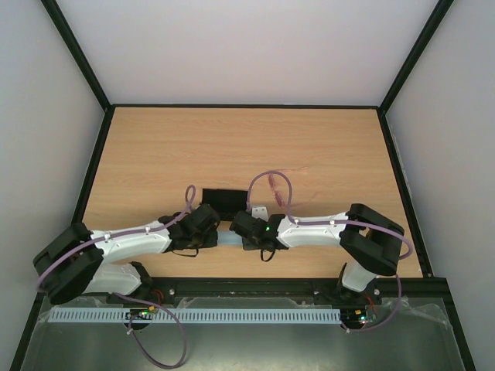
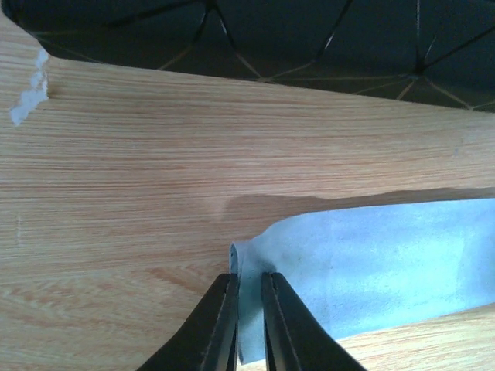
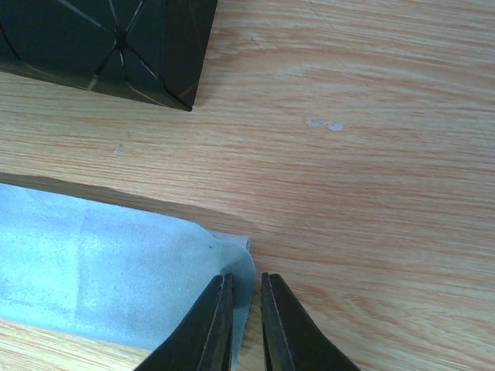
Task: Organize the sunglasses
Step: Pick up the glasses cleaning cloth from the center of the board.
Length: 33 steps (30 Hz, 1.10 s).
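Observation:
The light blue cloth (image 1: 230,239) hangs stretched between my two grippers, just above the table. My left gripper (image 2: 249,282) is shut on the cloth's (image 2: 371,263) left end, which stands folded between the jaws. My right gripper (image 3: 247,282) pinches the right end of the cloth (image 3: 93,270). From above, the left gripper (image 1: 216,229) and right gripper (image 1: 237,228) face each other closely near the front middle of the table. The black oblong case (image 1: 222,201) lies just behind them, and shows in the left wrist view (image 2: 271,39) and the right wrist view (image 3: 100,42). I cannot make out the sunglasses in any view.
The wooden table (image 1: 325,147) is walled by white panels and a black frame. Purple cables (image 1: 271,179) loop above the right wrist. A small pale scuff (image 2: 31,93) marks the wood near the case.

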### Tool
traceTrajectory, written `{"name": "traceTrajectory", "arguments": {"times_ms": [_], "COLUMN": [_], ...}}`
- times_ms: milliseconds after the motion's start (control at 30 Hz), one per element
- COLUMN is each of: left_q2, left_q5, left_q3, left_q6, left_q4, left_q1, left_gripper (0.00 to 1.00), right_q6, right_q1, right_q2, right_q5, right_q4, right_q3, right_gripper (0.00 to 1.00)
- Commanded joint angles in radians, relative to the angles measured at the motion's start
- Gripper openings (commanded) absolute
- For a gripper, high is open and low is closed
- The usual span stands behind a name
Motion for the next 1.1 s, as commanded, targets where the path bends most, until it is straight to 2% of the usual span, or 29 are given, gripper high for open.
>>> {"name": "traceTrajectory", "arguments": {"times_ms": [0, 167, 367, 1067], "left_q2": [0.026, 0.034, 0.03, -0.078], "left_q5": [-0.003, 0.0, -0.006, -0.053], "left_q3": [0.014, 0.014, 0.012, 0.075], "left_q6": [-0.009, -0.017, -0.023, -0.031], "left_q4": [0.002, 0.011, 0.015, -0.067], "left_q1": [-0.011, -0.015, -0.018, -0.017], "left_gripper": [0.1, 0.05, 0.02, 0.02], "right_q6": [0.002, 0.004, 0.003, -0.006], "right_q1": [-0.003, -0.004, -0.003, -0.003], "right_q2": [-0.013, -0.005, 0.001, -0.064], "right_q5": [-0.012, -0.023, -0.035, 0.006], "right_q4": [0.027, 0.043, 0.059, -0.022], "right_q3": [-0.025, -0.038, -0.05, 0.023], "right_gripper": [0.11, 0.1, 0.01, 0.01]}}
